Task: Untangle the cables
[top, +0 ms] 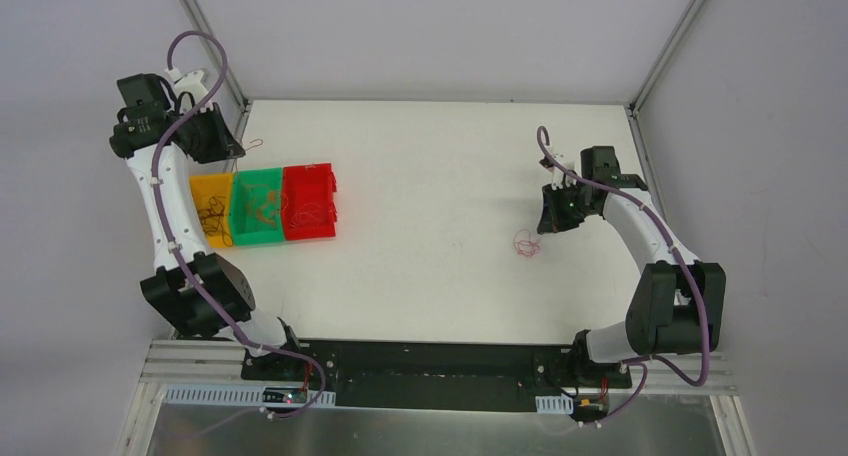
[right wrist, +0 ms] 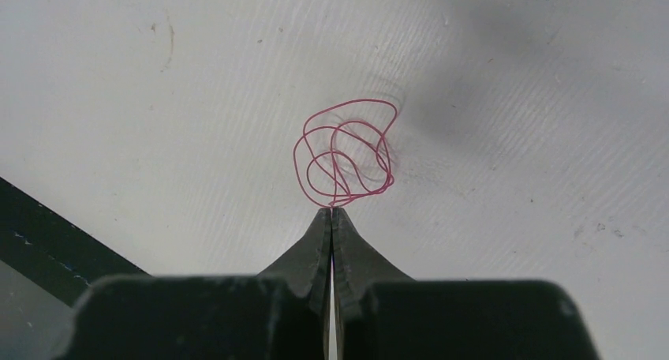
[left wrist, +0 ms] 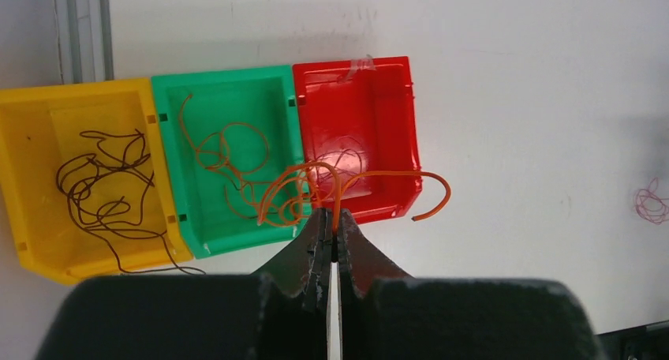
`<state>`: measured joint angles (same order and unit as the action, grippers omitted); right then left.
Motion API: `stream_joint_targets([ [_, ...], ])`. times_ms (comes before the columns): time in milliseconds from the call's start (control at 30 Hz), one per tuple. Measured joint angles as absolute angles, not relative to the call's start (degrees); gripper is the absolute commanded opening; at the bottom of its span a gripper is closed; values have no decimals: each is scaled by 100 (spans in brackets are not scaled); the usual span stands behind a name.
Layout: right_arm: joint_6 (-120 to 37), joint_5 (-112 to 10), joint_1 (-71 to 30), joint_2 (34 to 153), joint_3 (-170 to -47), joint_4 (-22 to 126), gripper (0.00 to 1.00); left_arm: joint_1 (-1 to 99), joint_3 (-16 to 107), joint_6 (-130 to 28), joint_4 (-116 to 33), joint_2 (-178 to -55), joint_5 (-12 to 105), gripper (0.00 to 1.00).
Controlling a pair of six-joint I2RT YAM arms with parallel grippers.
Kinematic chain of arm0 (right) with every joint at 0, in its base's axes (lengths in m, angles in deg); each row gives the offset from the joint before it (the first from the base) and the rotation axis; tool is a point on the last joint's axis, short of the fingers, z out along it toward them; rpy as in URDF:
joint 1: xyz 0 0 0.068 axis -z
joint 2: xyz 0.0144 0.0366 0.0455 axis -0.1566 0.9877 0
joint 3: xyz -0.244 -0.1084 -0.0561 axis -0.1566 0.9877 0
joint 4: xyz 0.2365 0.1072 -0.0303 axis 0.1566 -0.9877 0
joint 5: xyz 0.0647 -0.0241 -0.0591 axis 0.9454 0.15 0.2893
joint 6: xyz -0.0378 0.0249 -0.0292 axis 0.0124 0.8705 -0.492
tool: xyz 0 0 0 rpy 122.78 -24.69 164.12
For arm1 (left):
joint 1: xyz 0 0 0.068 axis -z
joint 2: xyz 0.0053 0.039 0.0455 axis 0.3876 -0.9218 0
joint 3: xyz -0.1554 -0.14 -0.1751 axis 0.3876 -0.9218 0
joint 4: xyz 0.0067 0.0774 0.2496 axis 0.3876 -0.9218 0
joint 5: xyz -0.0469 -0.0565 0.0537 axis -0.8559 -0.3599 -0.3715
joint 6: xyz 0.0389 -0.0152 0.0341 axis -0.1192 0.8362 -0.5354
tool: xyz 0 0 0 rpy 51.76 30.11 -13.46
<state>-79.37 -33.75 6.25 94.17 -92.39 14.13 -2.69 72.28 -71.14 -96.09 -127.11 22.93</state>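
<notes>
On the table (top: 440,176), the green bin (left wrist: 260,99) and the red bin (left wrist: 379,115) are set touching at the left side. The left gripper (left wrist: 333,222) is clamped on an orange wire (left wrist: 394,173), seen from its wrist across both bins' near rims. Its loose end trails rightward, and the green bin lies slightly left. The right gripper (right wrist: 332,214) is pinched shut on a red wire (right wrist: 345,153), well apart to the right.

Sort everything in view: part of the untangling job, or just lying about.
Job: orange cable in left gripper; red cable in right gripper; yellow bin; green bin; red bin.
Not the job: tape scrap on red bin; arms' purple hoses.
</notes>
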Motion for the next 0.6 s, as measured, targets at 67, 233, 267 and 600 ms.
stream_joint_targets([
  [67,-7862,-3323,625,9417,-9239,1406,0,-326,7145,-7195,-9604,-12915,2328,0],
  [233,-7725,-3231,625,9404,-9239,1402,0,-350,6931,-7326,-9578,-13328,2361,0],
  [267,-7720,-3211,625,9391,-9239,1395,0,-350,6915,-7334,-9565,-13400,2371,0],
  [600,-7718,-3058,625,9233,-9239,1315,0,-357,6926,-7527,-9320,-13529,3021,0],
])
